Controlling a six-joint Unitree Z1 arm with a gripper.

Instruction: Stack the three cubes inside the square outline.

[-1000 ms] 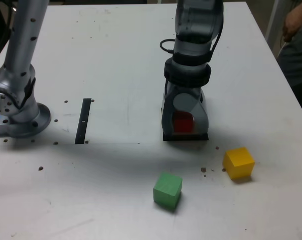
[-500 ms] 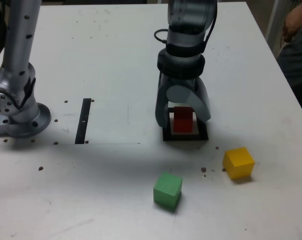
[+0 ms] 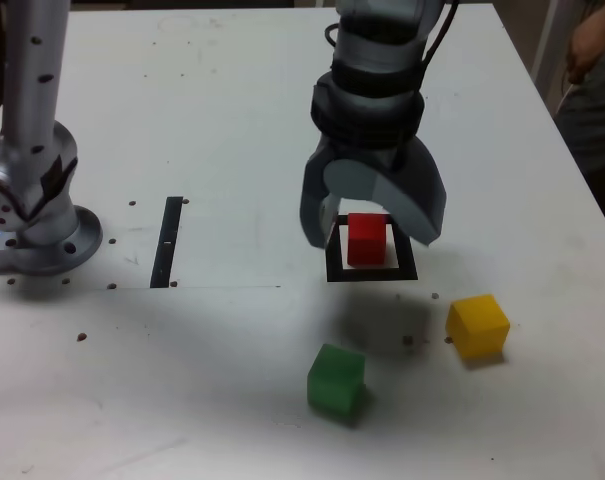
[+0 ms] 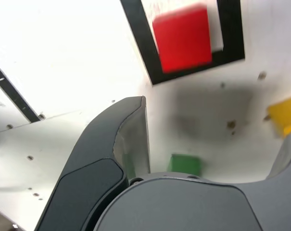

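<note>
Cubes look light, stiff and flat-sided. End effector [image 3: 374,228] hangs released above red [image 3: 368,239]; pinch green [image 3: 335,378] by opposite faces.

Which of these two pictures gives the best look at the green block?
The exterior view: the green block sits whole and unobstructed on the table, near the yellow block. In the wrist view only its top peeks out behind the claw's body, slightly blurred.

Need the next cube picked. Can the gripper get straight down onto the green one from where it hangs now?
No, it must first move over to the green cube. The gripper hangs open above the red cube, empty. The green cube sits alone on bare table, well apart from the yellow cube, so nothing blocks a descent.
</note>
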